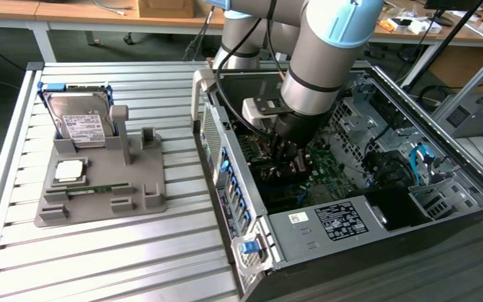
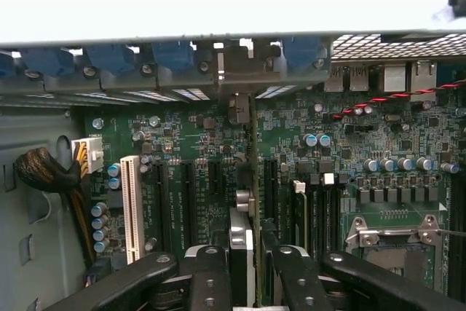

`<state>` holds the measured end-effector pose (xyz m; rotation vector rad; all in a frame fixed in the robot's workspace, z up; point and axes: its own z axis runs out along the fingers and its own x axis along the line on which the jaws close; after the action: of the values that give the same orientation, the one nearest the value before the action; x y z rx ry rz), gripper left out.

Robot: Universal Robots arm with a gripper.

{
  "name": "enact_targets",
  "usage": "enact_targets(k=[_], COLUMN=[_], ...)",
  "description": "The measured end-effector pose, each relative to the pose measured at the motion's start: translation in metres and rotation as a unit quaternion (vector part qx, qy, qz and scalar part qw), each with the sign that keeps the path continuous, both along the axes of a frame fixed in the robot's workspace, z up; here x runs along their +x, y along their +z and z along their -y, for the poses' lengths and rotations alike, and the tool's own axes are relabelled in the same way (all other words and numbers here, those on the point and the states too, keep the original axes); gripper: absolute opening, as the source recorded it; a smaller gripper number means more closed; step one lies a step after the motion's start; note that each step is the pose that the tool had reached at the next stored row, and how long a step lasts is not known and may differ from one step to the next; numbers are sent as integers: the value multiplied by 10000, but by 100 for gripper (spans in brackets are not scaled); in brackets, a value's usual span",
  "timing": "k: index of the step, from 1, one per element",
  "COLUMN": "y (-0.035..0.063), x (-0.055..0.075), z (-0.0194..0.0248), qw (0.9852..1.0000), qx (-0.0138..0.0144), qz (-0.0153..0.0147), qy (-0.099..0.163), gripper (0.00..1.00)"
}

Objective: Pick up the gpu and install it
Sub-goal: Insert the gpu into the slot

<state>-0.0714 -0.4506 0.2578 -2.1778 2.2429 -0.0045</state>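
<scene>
At lower centre of wrist view: fingers (image 2: 251, 274) clamped on graphics card (image 2: 242, 242) | card held edge-on between them, long axis toward case rear wall (image 2: 218, 71) | above motherboard (image 2: 189, 180) slots.

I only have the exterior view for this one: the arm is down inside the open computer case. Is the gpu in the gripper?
Observer: Yes. In the wrist view the gripper is closed on the gpu, which sits edge-on between its fingers.
Operator: How does the card sit?
Observer: It is upright over the motherboard, and its end bracket reaches the case's rear wall.
Operator: Anything beside it?
Observer: A white expansion slot lies empty, apart from the card, towards a cable bundle.
</scene>
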Motion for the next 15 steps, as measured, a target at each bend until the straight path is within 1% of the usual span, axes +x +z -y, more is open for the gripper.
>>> enact_targets(k=[3,12,14,15], y=[-1,12,14,14], x=[1,0,0,0], z=[0,0,1,1], qw=[10000,10000,10000,10000], qx=[5,5,12,24], qz=[0,0,-1,-1], qy=[0,0,1,1], gripper=[27,27,27,27])
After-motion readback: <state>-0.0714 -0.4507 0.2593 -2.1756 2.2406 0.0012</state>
